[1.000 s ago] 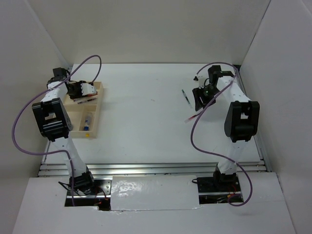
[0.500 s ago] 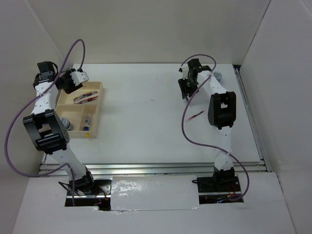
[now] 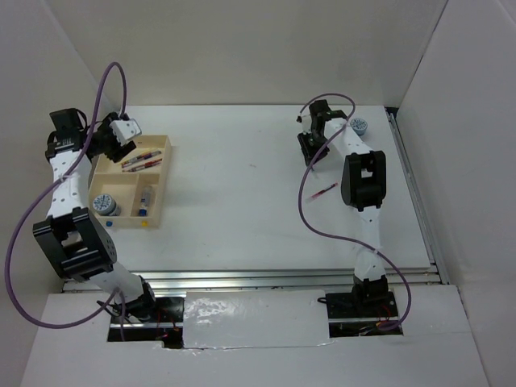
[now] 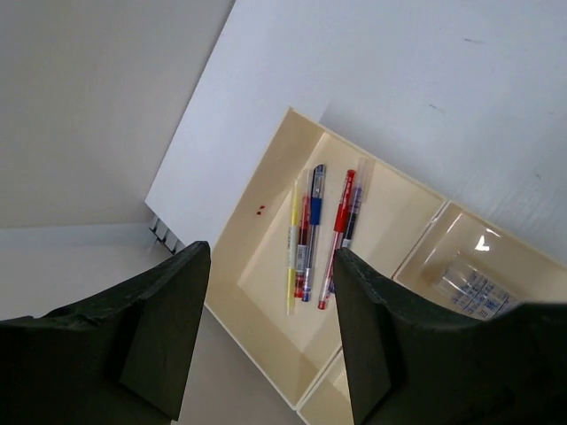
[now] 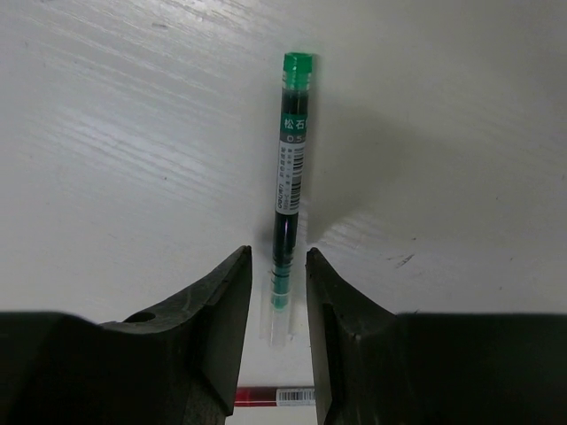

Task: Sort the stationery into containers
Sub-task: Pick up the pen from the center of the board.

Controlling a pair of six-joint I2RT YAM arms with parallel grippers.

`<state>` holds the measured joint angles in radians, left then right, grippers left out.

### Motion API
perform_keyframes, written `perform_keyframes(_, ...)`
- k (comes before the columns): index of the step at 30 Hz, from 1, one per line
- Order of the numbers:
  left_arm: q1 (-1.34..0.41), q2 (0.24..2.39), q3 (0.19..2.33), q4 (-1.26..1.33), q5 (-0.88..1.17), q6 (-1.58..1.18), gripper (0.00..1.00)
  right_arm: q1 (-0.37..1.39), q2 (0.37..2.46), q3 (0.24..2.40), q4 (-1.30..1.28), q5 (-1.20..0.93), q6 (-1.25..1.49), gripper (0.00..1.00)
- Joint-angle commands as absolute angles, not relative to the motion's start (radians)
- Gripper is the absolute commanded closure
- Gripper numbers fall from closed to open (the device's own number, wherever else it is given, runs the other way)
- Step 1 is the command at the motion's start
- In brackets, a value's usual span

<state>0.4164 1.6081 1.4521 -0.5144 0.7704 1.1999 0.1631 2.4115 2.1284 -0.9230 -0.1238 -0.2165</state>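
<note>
At the far right of the desk (image 3: 242, 185), the right hand (image 5: 279, 266) is straddling the lower end of a green-capped pen (image 5: 291, 159) that is lying flat on the surface. Its fingers are standing slightly apart, one on each side of the barrel, with a sliver of gap showing on both sides, so nothing is being clamped yet. A loose red pen (image 3: 325, 191) is lying close by on the near side. A blue-and-white patterned roll (image 3: 359, 125) is sitting by the far right corner. Both are lying outside the tray.

Across the desk, the left hand (image 4: 270, 257) is hanging over the far end of the light-wood tray (image 3: 164, 185), fingers well apart and carrying nothing. Its far compartment is holding a yellow pen (image 4: 292, 252), a blue pen (image 4: 312, 226) and a second red pen (image 4: 337, 235) side by side. A second roll (image 3: 103, 204) and a small clear bottle (image 3: 145, 197) are occupying nearer compartments.

Risks, as judged from this position:
- The right hand is lining up on the pen's end, not its middle, so a lifted pen may droop, pivot or slip out during the carry across to the tray.
- The barrel is thin and round, so if one finger meets it first it may roll or skid away.
- The loose red pen is lying close enough to be nudged.
</note>
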Motion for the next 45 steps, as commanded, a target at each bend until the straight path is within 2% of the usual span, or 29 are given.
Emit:
perform_keyframes(1, 0.41, 1.513, 1.448, -0.48, 0.859, 1.167, 0.3, 0.176, 2.425, 2.175, -0.965, -0.084, -0.219, 0.62)
perform_keyframes(16, 0.385, 1.335, 1.309, -0.497, 0.859, 1.193, 0.3, 0.176, 2.459, 2.178, -0.991, -0.097, -0.248, 0.82)
perform_keyframes(20, 0.371, 1.298, 1.281, -0.508, 0.864, 1.189, 0.3, 0.173, 2.399, 2.099, -0.931, -0.112, -0.247, 0.97)
perform_keyframes(25, 0.319, 1.24, 1.264, -0.538, 0.876, 1.212, 0.31, 0.187, 2.28, 2.123, -0.988, -0.254, -0.247, 1.0)
perform_keyframes(29, 0.174, 1.129, 1.12, -0.435, 0.813, 1.216, 0.31, 0.236, 2.107, 1.989, -0.983, -0.483, -0.215, 1.0)
perform_keyframes(35, -0.232, 1.026, 0.988, -0.367, 0.649, 1.27, 0.31, 0.4, 1.915, 1.832, -1.0, -0.753, -0.18, 1.0)
perform_keyframes(40, -0.418, 1.039, 0.971, -0.338, 0.551, 1.276, 0.29, 0.498, 1.845, 1.724, -1.006, -0.827, -0.181, 1.0)
perform_keyframes(45, -0.569, 1.011, 0.901, -0.275, 0.477, 1.334, 0.28, 0.538, 1.836, 1.712, -1.017, -0.886, -0.172, 1.0)
